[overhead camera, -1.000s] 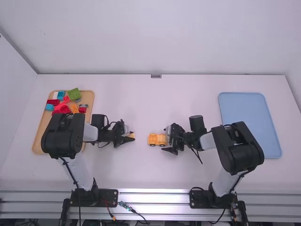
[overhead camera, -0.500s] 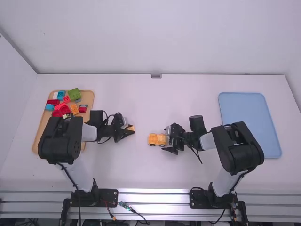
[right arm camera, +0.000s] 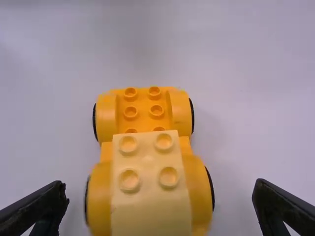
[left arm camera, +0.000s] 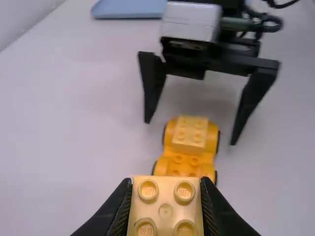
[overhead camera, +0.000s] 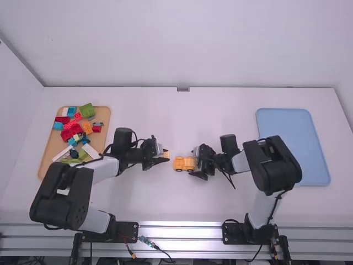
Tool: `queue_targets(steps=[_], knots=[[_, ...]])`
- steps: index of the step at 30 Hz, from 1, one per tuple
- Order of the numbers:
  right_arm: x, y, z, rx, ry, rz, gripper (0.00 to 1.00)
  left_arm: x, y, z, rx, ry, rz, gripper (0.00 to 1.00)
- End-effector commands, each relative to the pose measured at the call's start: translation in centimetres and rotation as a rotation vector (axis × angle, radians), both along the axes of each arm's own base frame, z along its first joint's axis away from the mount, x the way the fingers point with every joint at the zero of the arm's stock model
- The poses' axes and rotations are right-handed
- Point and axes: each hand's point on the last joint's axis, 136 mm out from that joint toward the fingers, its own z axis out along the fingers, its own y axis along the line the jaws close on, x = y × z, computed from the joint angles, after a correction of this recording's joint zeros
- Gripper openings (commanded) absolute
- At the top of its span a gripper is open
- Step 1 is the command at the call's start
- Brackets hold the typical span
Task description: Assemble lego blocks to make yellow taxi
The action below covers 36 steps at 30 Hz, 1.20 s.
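Backing the white table (overhead camera: 193, 118) is a pale wall (overhead camera: 182, 44).

Left gripper: now (overhead camera: 164, 155) it's rising well above the table, closing in on the yellow car (right arm camera: 142, 115).
Pale yellow block: riding along in those fingers, it's nearing the car too (left arm camera: 166, 211).
Left arm's black elbow: swinging back toward its base (overhead camera: 62, 197).
Wooden tray: its near end is coming into sight (overhead camera: 49, 154), and green (overhead camera: 83, 154) and white pieces (overhead camera: 90, 150) are showing.
Right arm's black elbow: it's shifting slightly inward (overhead camera: 273, 165).
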Motion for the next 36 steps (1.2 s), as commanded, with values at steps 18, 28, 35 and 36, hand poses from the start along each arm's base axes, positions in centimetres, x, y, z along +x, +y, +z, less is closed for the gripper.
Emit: queue_targets(steps=[18,28,35,36], knots=[[0.4,2.5,-1.2,0.099,0.048,0.114,0.85,0.7,-4.4,-2.8,-0.006,0.062,-0.177,0.03],[0.9,2.8,-0.9,0.1,0.033,0.123,0.55,0.4,-4.7,-4.1,0.009,0.037,-0.212,0.02],[0.8,2.8,-0.9,0.1,0.019,0.133,0.52,1.0,-4.8,-4.6,-0.002,0.053,-0.193,0.02],[0.8,2.8,-0.9,0.1,0.018,0.132,0.52,1.0,-4.9,-4.6,-0.001,0.055,-0.195,0.02]])
